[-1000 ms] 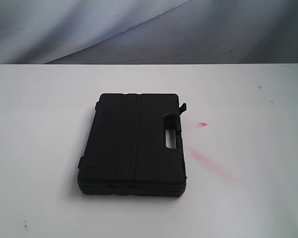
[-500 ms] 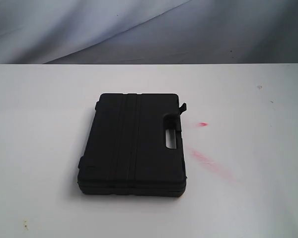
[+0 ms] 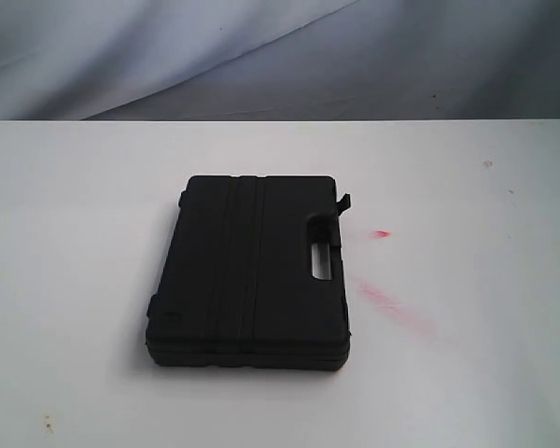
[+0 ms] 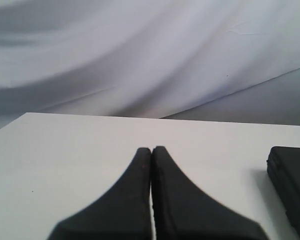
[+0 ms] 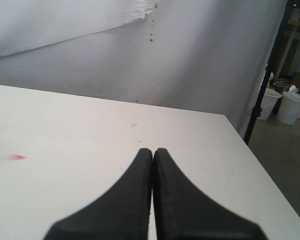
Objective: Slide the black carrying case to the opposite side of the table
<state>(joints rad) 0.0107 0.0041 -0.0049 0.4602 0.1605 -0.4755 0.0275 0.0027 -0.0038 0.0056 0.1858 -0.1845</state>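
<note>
Since the black carrying case [image 3: 247,271] lies flat on the bench [image 3: 467,383], a little left of centre in the exterior view and touched by nothing, the slide is judged not yet begun. Its lid is shut. The handle cutout [image 3: 319,259] sits on the right-hand side, and a latch tab [image 3: 344,202] sticks out at the far right corner. Contents cannot be seen, so the weight is unknown and a slow first push is advised.

Both pincers are closed and empty. The left pincer [image 4: 151,149] is held with tips pressed together over bare bench, one end of the case showing off to the side and apart from it. The right pincer [image 5: 153,150] is likewise shut, over the open stretch of bench marked by pink smears [image 3: 383,299]. Neither is seen in the exterior view.

For the push, closed tips should be set low against a long side wall, near its middle and not at a corner, or the case is likely to be spun rather than slid. The latch tab and handle cutout are best avoided as contact points. Contact should be square, the stroke steady.

Beyond the bench, white buckets [image 5: 292,107] are seen on the floor in the right wrist view — what is in them cannot be told.
</note>
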